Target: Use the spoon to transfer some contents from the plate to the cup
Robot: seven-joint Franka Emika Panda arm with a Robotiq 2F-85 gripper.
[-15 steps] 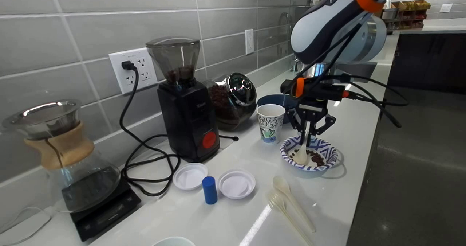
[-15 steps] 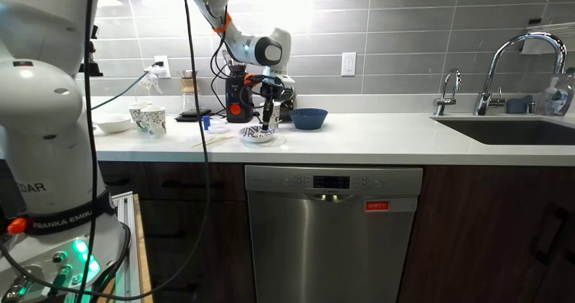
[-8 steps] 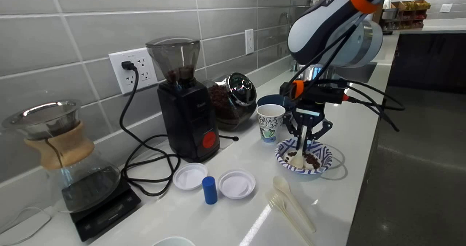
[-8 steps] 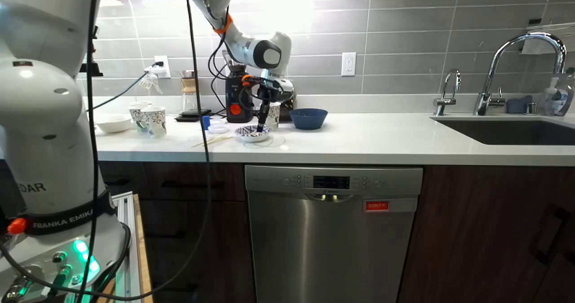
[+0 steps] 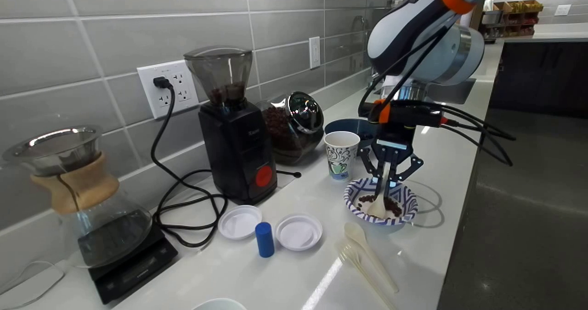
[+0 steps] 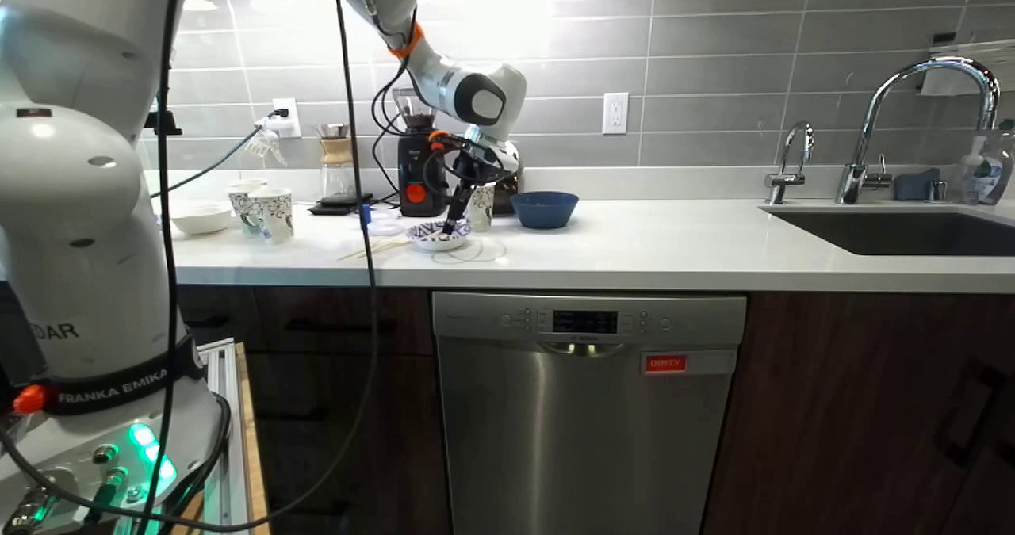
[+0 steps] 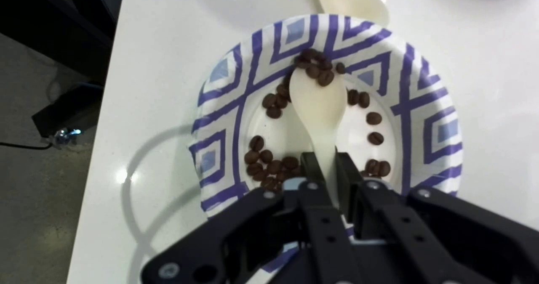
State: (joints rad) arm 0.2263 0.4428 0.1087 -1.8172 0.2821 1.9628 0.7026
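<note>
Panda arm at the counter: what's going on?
The gripper is shut on a pale spoon, its bowl end down inside the patterned plate among dark beans. In the wrist view a few beans overlap the spoon's tip; whether they are actually scooped, I can't tell. The cup stands upright near the plate; the spoon is not over it. Looks like mid-scoop.

There are two spoons (image 7: pixel 320 101), one fork (image 5: pixel 364 272), one patterned plate (image 7: pixel 290 134), two white discs (image 5: pixel 299 232) and at least three cups (image 5: pixel 341 156).
</note>
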